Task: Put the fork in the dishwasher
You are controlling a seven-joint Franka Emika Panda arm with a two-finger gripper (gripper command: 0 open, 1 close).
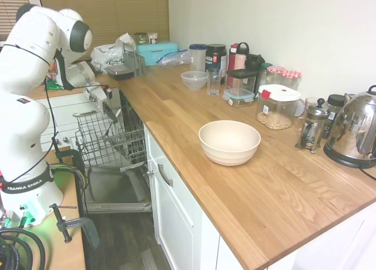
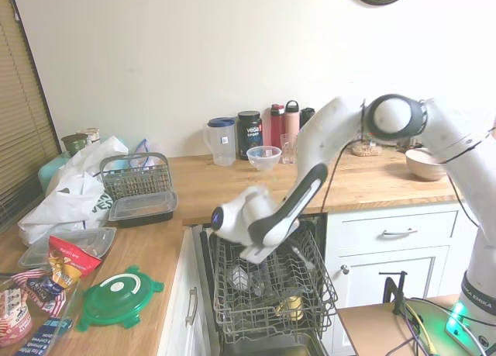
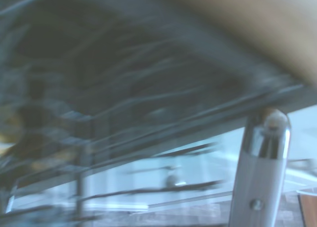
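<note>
A white robot arm reaches down from a wooden worktop (image 1: 194, 114) edge toward the open dishwasher with its grey wire basket rack (image 1: 108, 137). The two-finger gripper (image 1: 110, 112) hangs just above the rack's upper rim, beside the counter edge.

A slim fork with a pale whitish handle and silvery metal cap (image 3: 260, 172) rises in the wrist view, blurred. In the first outside view a thin dark sliver hangs below the gripper, possibly that fork, too small to confirm. Whether the fingers are clamped or parted cannot be told; the hand is small in one outside view and hidden behind the wrist in the other.

As a judgement, the fork looks light, stiff and smooth, so it could slip or swing if held near one end. A hold across the handle's flat sides, near its middle, seems safest.

Around the hand, room is tight. The counter edge stands close on one side, and the rack's upright wires lie directly below. A yellowish item and a dark one already sit lower in the rack (image 2: 271, 294). Open space lies above the hand and out over the lowered grey steel door lining (image 1: 114, 187). The cream ceramic bowl (image 1: 229, 142) sits well apart on the worktop, away from the hand.
</note>
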